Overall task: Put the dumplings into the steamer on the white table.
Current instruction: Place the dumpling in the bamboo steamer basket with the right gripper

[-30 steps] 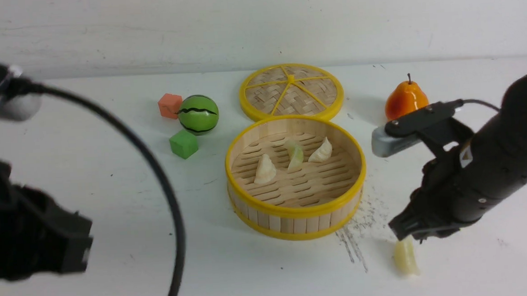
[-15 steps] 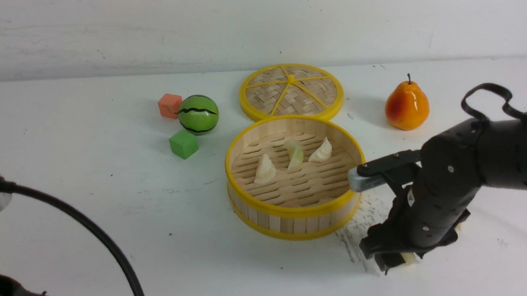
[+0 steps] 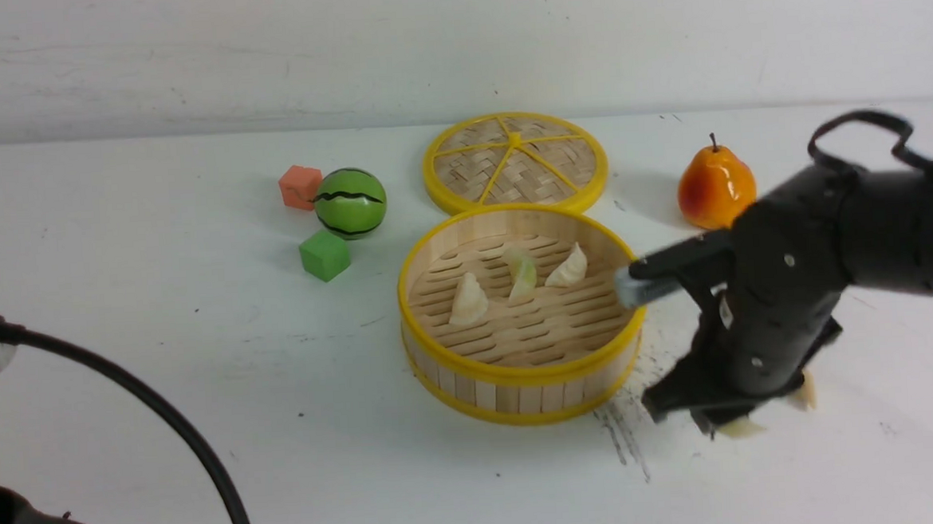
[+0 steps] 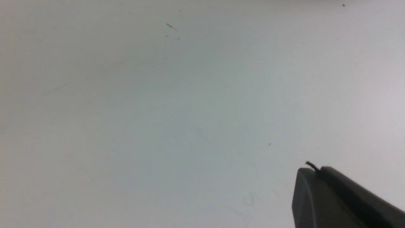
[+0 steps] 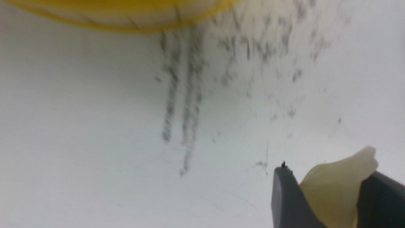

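plain white wall behind, scuffed white worktop [image 3: 155, 254] with dark scratch marks [image 5: 180, 104] just right of the steamer [image 3: 521, 395]. steamer is a round shallow bamboo basket with a slatted floor, strip wall and yellow rims. three dumplings [image 3: 468, 300] [image 3: 523, 273] [image 3: 569, 266] already lie on the slats toward the far side. right tool [image 3: 718, 423] is low over the worktop just beside the steamer's right wall, clamped on a fourth dumpling [image 5: 335, 190]. it's pinched across the body between both fingers with the pale pleated tip poking out. a second cream bit [image 3: 805, 394] shows just behind the arm, can't tell if it's the fifth piece or part of the same one. left tool [image 4: 316, 177] is closed on nothing, parked over bare worktop well away. handling guess: the dumplings look like light, smooth moulded plastic or rubber, crescent shaped, probably a bit slippery. grab across the fat middle, not the thin pleated edge, since the curved sides could squirt out of flat fingers. current hold looks offset toward one end, so it may rotate on the lift. must clear the steamer rim before release; a light piece can bounce on the slats. clutter to ignore: woven yellow-rimmed lid [image 3: 515, 162] flat behind the steamer, glossy orange pear [image 3: 714, 185], striped green ball [image 3: 350, 202], orange cube [image 3: 300, 187], green cube [image 3: 325, 255].
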### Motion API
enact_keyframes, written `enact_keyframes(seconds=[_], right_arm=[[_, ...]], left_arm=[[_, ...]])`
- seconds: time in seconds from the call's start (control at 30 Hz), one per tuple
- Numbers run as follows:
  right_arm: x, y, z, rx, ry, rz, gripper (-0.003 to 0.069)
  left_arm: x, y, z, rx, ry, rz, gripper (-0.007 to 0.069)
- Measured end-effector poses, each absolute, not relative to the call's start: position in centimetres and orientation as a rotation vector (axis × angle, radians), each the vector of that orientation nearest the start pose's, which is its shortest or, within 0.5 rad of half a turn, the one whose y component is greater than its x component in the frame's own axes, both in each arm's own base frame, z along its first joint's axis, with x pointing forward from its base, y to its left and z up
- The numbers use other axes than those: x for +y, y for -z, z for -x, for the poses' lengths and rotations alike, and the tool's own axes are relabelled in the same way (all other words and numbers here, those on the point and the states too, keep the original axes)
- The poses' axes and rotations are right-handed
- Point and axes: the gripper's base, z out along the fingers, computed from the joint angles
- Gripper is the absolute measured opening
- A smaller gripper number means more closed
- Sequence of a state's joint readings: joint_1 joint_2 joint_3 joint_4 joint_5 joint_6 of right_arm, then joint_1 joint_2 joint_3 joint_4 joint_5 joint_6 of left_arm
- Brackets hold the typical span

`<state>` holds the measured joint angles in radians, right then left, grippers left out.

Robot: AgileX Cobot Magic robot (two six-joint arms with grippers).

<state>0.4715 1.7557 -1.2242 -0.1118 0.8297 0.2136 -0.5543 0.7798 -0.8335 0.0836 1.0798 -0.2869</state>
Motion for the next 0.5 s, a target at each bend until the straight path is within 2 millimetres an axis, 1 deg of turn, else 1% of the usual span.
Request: enact_keyframes(seconds=[0.07, 0.1, 0.17, 0.27, 0.37, 0.43, 0.47, 0.5], right_arm=[[16.9, -24.4, -31.9, 2.735, -0.045, 0.489, 0.025], [18.1, -26.5, -32.3, 2.672, -0.079, 0.507, 0.025], [20.0, -28.7, -32.7, 2.594, -0.123, 0.54, 0.025], [22.1, -30.5, -33.6, 2.522, -0.176, 0.556, 0.025], [23.6, -30.3, -34.8, 2.515, -0.216, 0.552, 0.025], [24.8, -28.3, -36.2, 2.552, -0.229, 0.548, 0.025], [24.8, -28.2, -36.3, 2.555, -0.229, 0.547, 0.025], [25.3, -26.6, -36.8, 2.584, -0.223, 0.539, 0.025]], left_arm=[[-6.0, -33.3, -11.0, 2.494, 0.23, -0.356, -0.0014], [-5.9, -33.3, -11.0, 2.491, 0.222, -0.358, -0.0014], [-5.9, -33.3, -11.1, 2.483, 0.211, -0.36, -0.0014], [-5.8, -33.4, -11.2, 2.474, 0.201, -0.362, -0.0013], [-5.9, -33.4, -11.2, 2.471, 0.203, -0.362, -0.0013], [-5.8, -33.4, -11.2, 2.472, 0.203, -0.362, -0.0012], [-5.8, -33.4, -11.2, 2.473, 0.202, -0.362, -0.0011], [-5.8, -33.3, -11.2, 2.478, 0.199, -0.362, -0.001]])
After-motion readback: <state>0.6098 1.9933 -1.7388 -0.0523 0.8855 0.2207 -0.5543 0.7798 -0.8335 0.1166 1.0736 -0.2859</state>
